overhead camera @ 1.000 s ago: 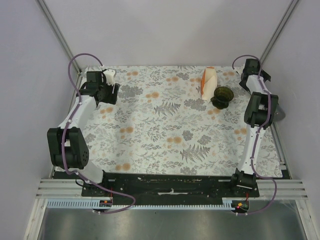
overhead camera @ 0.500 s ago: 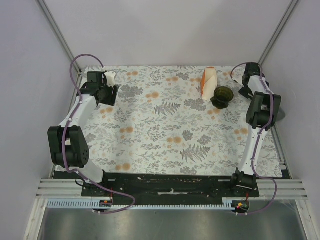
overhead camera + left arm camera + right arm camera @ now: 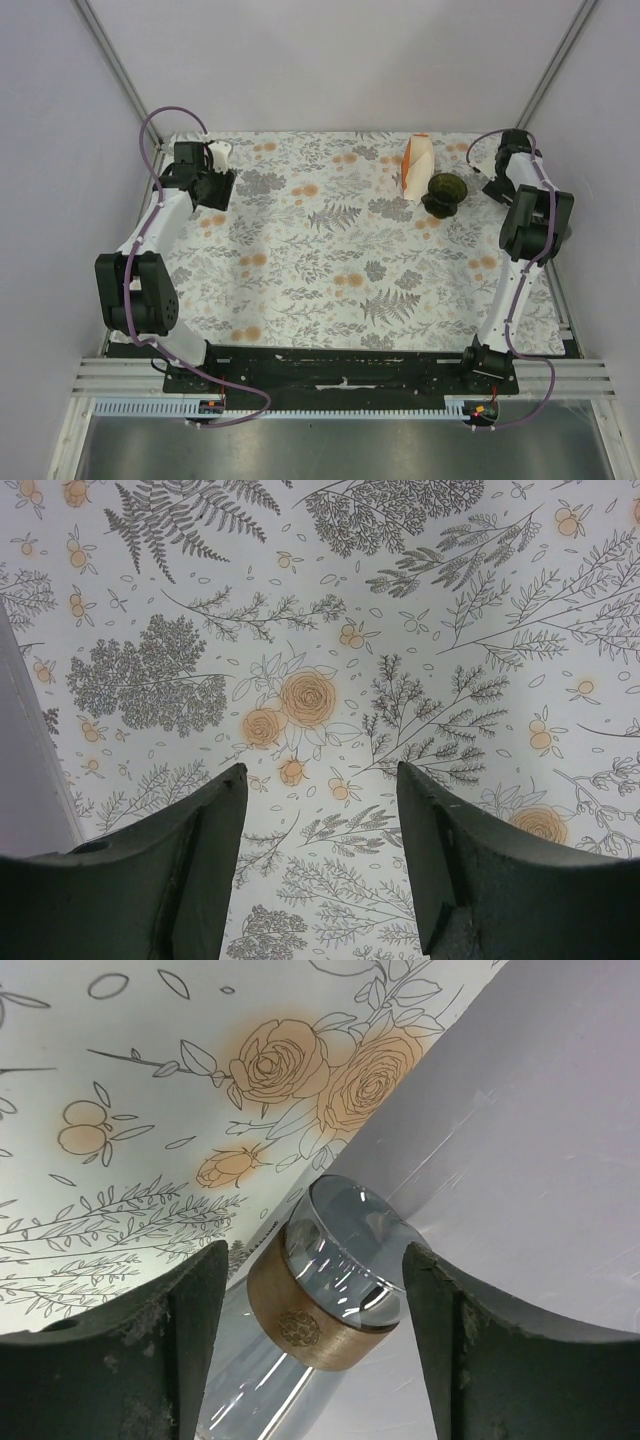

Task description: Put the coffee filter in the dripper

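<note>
The dripper [image 3: 444, 192], a dark olive funnel cup, stands upright at the far right of the flowered cloth. A small white shape [image 3: 219, 152] lies by my left wrist at the far left; I cannot tell whether it is the coffee filter. My left gripper [image 3: 320, 768] hovers open over bare cloth there, also seen from above [image 3: 214, 185], with nothing between its fingers. My right gripper [image 3: 315, 1248] is open by the right wall. Its fingers straddle a glass cylinder with a wooden band [image 3: 318, 1312] and there is a gap on both sides.
A white-and-orange wedge pack [image 3: 416, 165] stands just left of the dripper, almost touching it. The enclosure wall [image 3: 540, 1140] rises right behind the cylinder. From above, the right arm's elbow [image 3: 536, 215] covers the cylinder and that gripper.
The right arm has moved its gripper toward the front of the table, and its jaws have narrowed a little. The left arm has hardly moved; its jaws have narrowed slightly.
</note>
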{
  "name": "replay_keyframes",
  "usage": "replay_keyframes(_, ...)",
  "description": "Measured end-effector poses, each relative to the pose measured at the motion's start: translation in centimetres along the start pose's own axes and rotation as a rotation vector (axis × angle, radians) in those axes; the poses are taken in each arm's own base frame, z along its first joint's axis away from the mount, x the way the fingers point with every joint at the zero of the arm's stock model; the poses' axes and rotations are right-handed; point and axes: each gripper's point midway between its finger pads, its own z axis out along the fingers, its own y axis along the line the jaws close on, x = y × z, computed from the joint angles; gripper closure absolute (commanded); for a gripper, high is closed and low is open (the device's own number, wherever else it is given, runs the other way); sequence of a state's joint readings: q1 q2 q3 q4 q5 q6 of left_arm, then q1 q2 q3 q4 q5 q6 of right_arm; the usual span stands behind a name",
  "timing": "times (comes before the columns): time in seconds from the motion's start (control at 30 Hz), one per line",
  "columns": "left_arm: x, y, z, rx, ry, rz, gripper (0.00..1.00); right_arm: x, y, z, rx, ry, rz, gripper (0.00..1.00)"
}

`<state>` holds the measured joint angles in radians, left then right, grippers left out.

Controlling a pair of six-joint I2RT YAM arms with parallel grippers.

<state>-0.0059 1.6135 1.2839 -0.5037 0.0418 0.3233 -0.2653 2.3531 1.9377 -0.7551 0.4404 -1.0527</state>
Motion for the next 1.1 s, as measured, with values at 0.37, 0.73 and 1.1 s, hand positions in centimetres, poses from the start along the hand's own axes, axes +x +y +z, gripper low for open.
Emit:
replay_keyframes(0.37,-0.5,0.5,-0.3,-0.019,-0.003,0.001,0.33,0.9,1.0,0.1,-0.053,0.01,0.004,0.6)
replay_keyframes(0.73,-0.2,0.6,-0.4,-0.027,0.01,0.016,0.33,2.0,4.3,-1.0,-0.181,0.066,-0.016,0.75)
replay_keyframes(1.1,-0.1,1.0,-0.4,-0.045,0.017,0.038,0.34,1.9,7.1,-2.8,-0.263,0.108,0.0,0.66)
